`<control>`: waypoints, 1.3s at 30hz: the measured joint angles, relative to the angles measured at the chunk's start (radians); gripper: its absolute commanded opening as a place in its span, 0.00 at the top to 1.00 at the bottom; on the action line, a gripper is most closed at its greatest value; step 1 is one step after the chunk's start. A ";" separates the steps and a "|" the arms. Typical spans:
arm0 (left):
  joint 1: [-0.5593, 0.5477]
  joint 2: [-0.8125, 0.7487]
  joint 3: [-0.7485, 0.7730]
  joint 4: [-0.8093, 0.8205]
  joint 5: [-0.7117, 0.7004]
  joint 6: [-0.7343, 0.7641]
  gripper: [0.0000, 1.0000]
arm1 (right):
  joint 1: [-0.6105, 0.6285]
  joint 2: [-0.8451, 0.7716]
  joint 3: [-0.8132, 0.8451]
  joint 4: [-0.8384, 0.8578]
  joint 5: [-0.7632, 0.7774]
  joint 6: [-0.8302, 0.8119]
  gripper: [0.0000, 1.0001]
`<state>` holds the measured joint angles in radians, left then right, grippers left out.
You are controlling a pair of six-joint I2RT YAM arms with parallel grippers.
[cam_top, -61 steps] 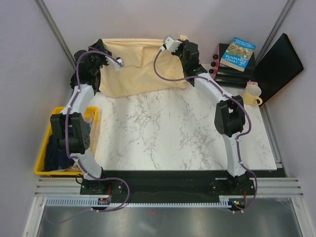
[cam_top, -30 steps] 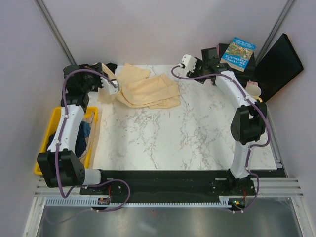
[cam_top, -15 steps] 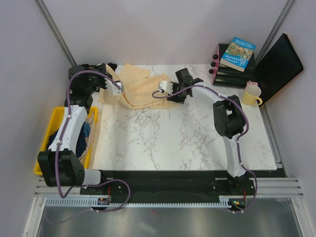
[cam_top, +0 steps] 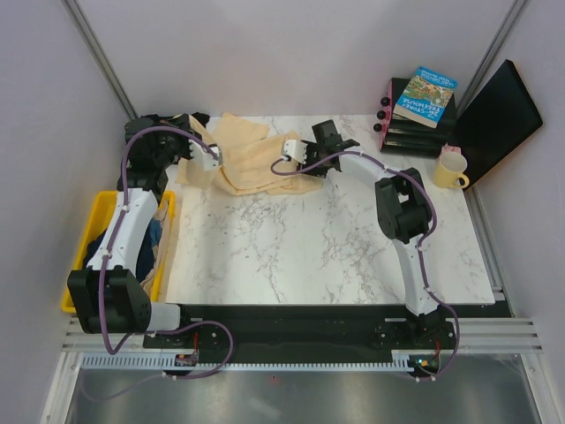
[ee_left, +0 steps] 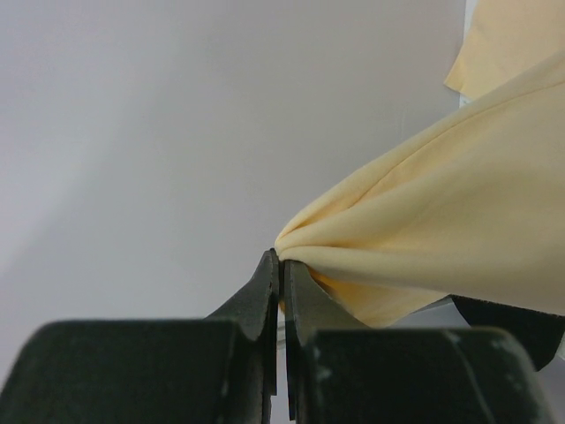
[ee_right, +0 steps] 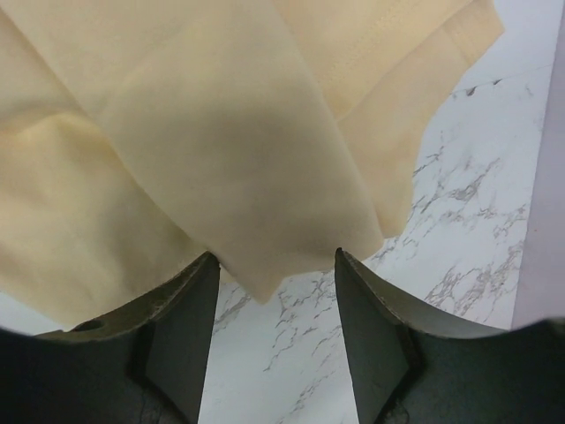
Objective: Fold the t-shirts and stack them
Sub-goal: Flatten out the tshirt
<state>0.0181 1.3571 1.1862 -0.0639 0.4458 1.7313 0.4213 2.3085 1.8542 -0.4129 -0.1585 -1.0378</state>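
- Cream t-shirt (cam_top: 256,163) bunched, unfolded, near worktop (cam_top: 335,256) far left corner.
- Left gripper (ee_left: 281,269) clenched on its edge; right gripper (ee_right: 269,283) spread above its hem, grasping nothing.
- Seemingly dark shirts (cam_top: 152,231) in yellow bin (cam_top: 99,205); no stack begun.

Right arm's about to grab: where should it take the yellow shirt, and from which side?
Probably the pointed corner of the yellow shirt, slanting down from the right: it juts over bare table right between the fingers of the open right gripper, and the left gripper pinches the opposite end.
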 measured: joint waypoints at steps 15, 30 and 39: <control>-0.003 0.006 -0.002 0.023 -0.008 0.000 0.98 | 0.005 0.060 0.047 0.017 0.009 -0.030 1.00; -0.003 0.032 -0.002 0.104 -0.038 0.001 0.98 | -0.050 -0.081 0.114 0.052 0.136 -0.135 1.00; -0.002 0.301 0.178 0.375 -0.139 -0.011 0.98 | -0.121 -0.079 0.190 0.469 0.369 -0.236 1.00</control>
<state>0.0162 1.6585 1.3640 0.3107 0.3069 1.7206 0.3000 2.2292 2.0441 0.0563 0.2104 -1.2739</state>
